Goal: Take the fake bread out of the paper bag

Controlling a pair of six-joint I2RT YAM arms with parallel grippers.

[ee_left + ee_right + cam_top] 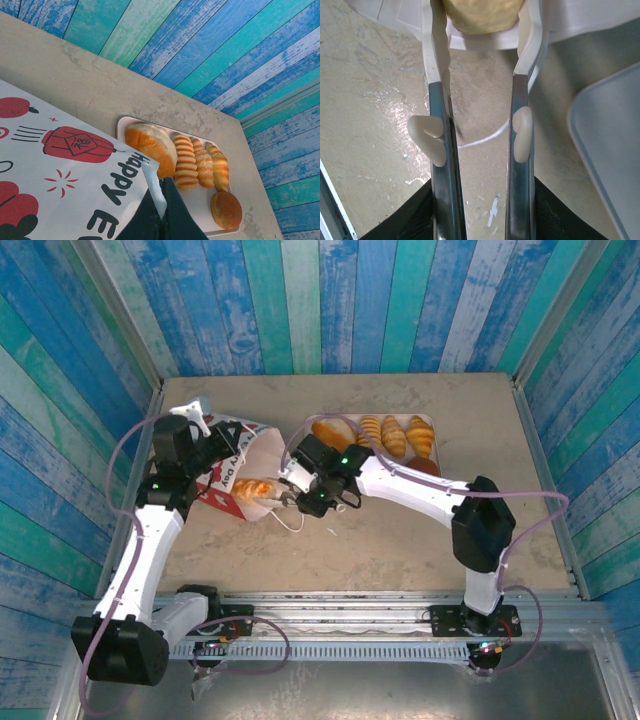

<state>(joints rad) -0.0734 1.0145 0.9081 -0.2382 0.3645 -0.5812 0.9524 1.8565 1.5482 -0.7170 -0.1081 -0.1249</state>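
Now, the "Happy" bag (75, 165) lay sideways, mouth rightward; left gripper (161, 200) pinched its edge, right gripper (481, 45) clasped a roll (252, 487).

My left arm: reaching forward, left gripper (161, 192) pinched tight on the paper bag (60, 165). My right arm: bent leftward, right gripper (481, 30) jaws straddling the fake bread (480, 12), grip unclear.

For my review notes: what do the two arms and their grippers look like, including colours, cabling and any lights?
The left arm and right arm have white links and black joint housings, and each trails a looping lilac cable. A small green light glows near each wrist. The right gripper has white fingertips on dark grey rails with cream bumpers. The left gripper has black fingers.
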